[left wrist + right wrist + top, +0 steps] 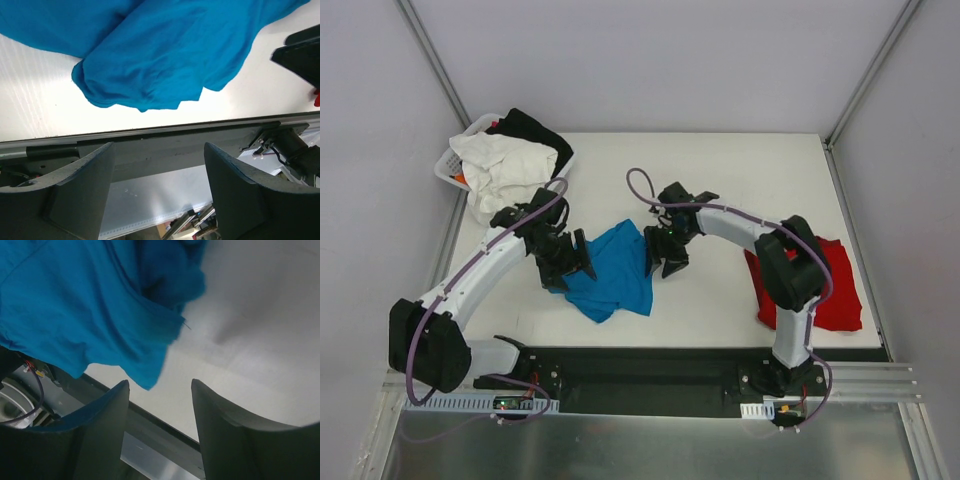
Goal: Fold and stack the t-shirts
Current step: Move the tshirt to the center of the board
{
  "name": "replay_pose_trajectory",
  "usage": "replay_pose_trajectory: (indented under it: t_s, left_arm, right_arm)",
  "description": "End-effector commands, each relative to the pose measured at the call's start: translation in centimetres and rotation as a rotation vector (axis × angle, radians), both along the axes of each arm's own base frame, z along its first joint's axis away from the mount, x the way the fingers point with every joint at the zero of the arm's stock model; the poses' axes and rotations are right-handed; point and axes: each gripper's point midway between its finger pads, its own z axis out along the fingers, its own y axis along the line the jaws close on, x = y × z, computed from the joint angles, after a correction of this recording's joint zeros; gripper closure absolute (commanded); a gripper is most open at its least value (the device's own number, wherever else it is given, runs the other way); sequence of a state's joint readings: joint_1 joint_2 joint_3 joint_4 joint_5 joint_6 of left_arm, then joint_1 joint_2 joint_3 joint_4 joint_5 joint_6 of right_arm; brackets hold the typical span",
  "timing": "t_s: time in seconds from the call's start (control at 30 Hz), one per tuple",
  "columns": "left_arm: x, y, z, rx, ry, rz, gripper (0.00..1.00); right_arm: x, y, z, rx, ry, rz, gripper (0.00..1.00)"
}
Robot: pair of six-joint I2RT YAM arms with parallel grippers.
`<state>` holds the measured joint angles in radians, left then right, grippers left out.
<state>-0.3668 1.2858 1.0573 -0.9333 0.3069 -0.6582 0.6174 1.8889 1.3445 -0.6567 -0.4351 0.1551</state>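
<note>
left pincer (157,160): spread, empty
right pincer (159,390): spread, empty
blue t-shirt (618,275): rumpled, between pincers
red t-shirt (842,285): on table (720,180), right side

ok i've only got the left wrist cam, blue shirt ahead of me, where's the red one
observer: The red shirt lies near the right edge of the table, partly hidden by the right arm.
operator: are the right fingers on the blue one
observer: No. The right fingers are open with nothing between them, just beside the blue shirt.
operator: anything else out there
observer: A basket at the far left corner, with white cloth and black cloth heaped on it.
</note>
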Motion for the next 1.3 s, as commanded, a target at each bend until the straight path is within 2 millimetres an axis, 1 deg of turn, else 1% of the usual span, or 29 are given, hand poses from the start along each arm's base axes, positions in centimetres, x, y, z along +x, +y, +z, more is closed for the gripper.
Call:
replay_pose_trajectory:
  t_s: [0.0,0.07,0.17,0.23,0.27,0.3,0.33,0.37,0.43,0.47,0.5,0.53,0.57,0.6,0.63,0.67,0.7,0.73,0.8,0.83,0.87,0.9,0.93,1.03,1.07,1.13,1.2,1.23,1.27]
  left_arm:
    - [-0.7,-0.5,0.4,-0.059,-0.034,0.057,0.3]
    - [-1.8,-0.2,-0.4,-0.058,-0.003,0.06,0.31]
    - [-3.1,0.0,-0.6,-0.072,0.008,0.062,0.29]
    - [-3.3,0.4,-0.3,-0.059,-0.015,0.059,0.29]
    - [-3.5,0.6,-0.1,-0.053,-0.017,0.052,0.28]
    - [-3.5,0.7,0.0,-0.048,-0.022,0.035,0.28]
    - [-3.3,0.7,0.1,-0.042,-0.028,0.029,0.28]
    - [-2.9,0.8,0.5,-0.031,-0.044,0.021,0.28]
    - [-2.2,0.9,0.5,-0.006,-0.048,-0.004,0.28]
    - [-1.2,0.9,0.7,0.012,-0.053,-0.008,0.28]
    - [-0.8,0.8,0.8,0.02,-0.055,-0.022,0.28]
    - [0.2,0.4,1.8,0.01,-0.08,-0.027,0.28]
    - [0.7,0.2,2.1,0.007,-0.086,-0.028,0.28]
    - [1.3,-0.1,2.1,0.006,-0.079,-0.029,0.28]
    - [2.2,-0.4,2.9,-0.002,-0.107,-0.03,0.28]
    - [2.7,-0.6,2.8,0.001,-0.104,-0.034,0.28]
    - [3.0,-0.9,2.9,-0.009,-0.11,-0.041,0.28]
    - [3.5,-1.2,3.0,-0.019,-0.12,-0.044,0.28]
    - [4.0,-1.8,3.1,-0.042,-0.12,-0.054,0.28]
    - [4.1,-2.4,3.3,-0.074,-0.118,-0.064,0.28]
    - [4.5,-3.0,3.4,-0.093,-0.135,-0.079,0.27]
    - [4.5,-3.5,3.4,-0.108,-0.139,-0.088,0.27]
    - [4.7,-3.9,3.6,-0.121,-0.147,-0.098,0.27]
    - [5.2,-5.0,3.6,-0.135,-0.151,-0.111,0.27]
    - [5.3,-5.3,3.4,-0.135,-0.141,-0.114,0.27]
    - [5.5,-5.9,3.7,-0.141,-0.15,-0.127,0.27]
    - [5.4,-6.5,3.6,-0.146,-0.147,-0.144,0.27]
    - [5.4,-6.7,3.6,-0.153,-0.148,-0.152,0.27]
    - [5.3,-7.0,3.4,-0.164,-0.139,-0.163,0.27]
  right_arm:
    - [0.2,4.8,0.3,0.081,0.019,0.045,0.45]
    - [-0.2,6.2,-0.2,0.081,0.026,0.072,0.45]
    - [0.1,8.1,-0.9,0.093,0.031,0.081,0.46]
    - [0.6,9.0,-1.1,0.102,0.025,0.079,0.48]
    - [0.8,9.2,-1.2,0.104,0.021,0.077,0.51]
    - [1.1,9.3,-1.2,0.103,0.016,0.075,0.78]
    - [1.3,9.3,-1.1,0.101,0.009,0.071,0.99]
    - [1.6,9.4,-0.5,0.103,-0.01,0.067,0.99]
    - [1.9,9.4,0.8,0.112,-0.039,0.066,0.99]
    - [2.4,9.4,2.6,0.127,-0.081,0.067,0.99]
    - [2.2,8.9,3.8,0.119,-0.092,0.067,0.99]
    - [2.3,8.6,5.1,0.118,-0.118,0.066,0.99]
    - [2.7,8.0,6.2,0.103,-0.163,0.051,0.99]
    - [2.8,7.3,9.5,0.127,-0.227,0.037,0.99]
    - [3.5,6.4,10.8,0.131,-0.257,0.005,0.99]
    - [4.0,5.4,12.1,0.133,-0.289,-0.03,0.99]
    - [4.2,4.3,14.5,0.158,-0.325,-0.068,0.99]
    - [5.5,2.6,15.8,0.167,-0.351,-0.125,0.99]
    - [6.1,0.5,17.6,0.162,-0.375,-0.176,0.99]
    - [7.2,-0.9,19.9,0.177,-0.426,-0.21,0.99]
    - [7.7,-1.9,20.7,0.164,-0.448,-0.228,0.99]
    - [7.5,-2.9,21.2,0.136,-0.445,-0.233,0.99]
    - [8.6,-3.9,23.1,0.143,-0.491,-0.25,0.99]
    - [9.3,-6.0,25.5,0.126,-0.534,-0.296,0.99]
    - [9.5,-6.5,27.3,0.14,-0.575,-0.321,0.99]
    - [9.5,-7.4,28.2,0.146,-0.599,-0.352,0.99]
    - [9.0,-7.0,27.8,0.166,-0.575,-0.351,0.99]
    - [8.7,-6.9,27.1,0.168,-0.551,-0.346,0.99]
    - [8.1,-6.7,24.3,0.145,-0.476,-0.336,0.99]
